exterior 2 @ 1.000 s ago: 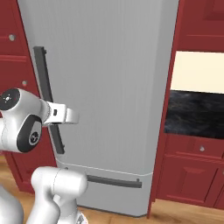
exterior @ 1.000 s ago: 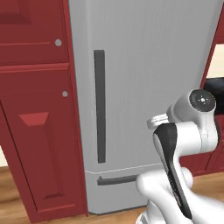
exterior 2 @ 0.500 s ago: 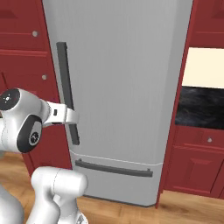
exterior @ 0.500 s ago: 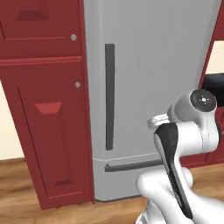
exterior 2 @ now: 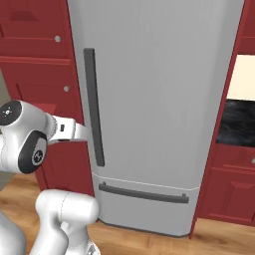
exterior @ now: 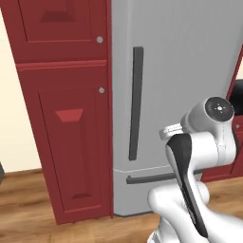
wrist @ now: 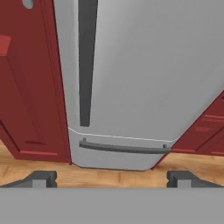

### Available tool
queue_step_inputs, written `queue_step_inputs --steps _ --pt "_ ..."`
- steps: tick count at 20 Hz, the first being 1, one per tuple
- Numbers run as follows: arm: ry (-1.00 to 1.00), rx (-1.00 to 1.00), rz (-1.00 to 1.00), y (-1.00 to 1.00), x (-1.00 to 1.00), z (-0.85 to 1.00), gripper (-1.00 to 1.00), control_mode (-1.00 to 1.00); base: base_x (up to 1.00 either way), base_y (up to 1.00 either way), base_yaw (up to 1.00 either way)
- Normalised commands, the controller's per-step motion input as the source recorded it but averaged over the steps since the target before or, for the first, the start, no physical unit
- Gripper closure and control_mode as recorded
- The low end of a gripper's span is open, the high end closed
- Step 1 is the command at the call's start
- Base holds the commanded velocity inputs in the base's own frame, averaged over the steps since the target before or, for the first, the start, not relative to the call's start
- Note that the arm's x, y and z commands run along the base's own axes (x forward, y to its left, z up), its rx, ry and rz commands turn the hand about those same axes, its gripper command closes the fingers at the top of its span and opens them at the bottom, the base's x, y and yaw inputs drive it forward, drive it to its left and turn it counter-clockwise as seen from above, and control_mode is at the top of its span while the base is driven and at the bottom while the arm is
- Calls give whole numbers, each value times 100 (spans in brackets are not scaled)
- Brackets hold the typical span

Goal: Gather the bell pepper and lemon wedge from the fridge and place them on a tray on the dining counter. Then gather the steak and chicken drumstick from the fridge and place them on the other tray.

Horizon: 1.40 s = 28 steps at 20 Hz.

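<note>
Beyond the spread fingers (wrist: 43,178), apart, stands the closed fridge (wrist: 144,78).

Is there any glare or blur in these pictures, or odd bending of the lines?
Left base view: tall brushed grey fridge door evenly lit, no glare. Right base view: edges slightly soft. Hand view: long dark vertical handle and red cabinet lean outward, a wide-angle slant.

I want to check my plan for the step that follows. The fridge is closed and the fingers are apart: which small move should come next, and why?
Probably reach the gripper forward and up to the tall vertical handle of the fridge. The door is shut, so no food can be taken yet, and the open fingers hang low, well short of the handle.
</note>
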Motion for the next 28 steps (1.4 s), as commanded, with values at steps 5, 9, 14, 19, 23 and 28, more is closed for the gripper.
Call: queue_step_inputs --steps 5,9,14,19,23,28 --pt "0 0 0 0 0 0 -100 100 -30 24 0" --pt "0 0 0 0 0 0 -100 100 -29 32 0" --pt "0 0 0 0 0 0 -100 100 -28 42 0" --pt "0 0 0 0 0 0 -100 100 -3 41 0" --pt "-2 0 0 -4 0 0 -100 -100 0 3 0" --pt "0 4 0 -15 0 0 -100 -100 0 0 0"
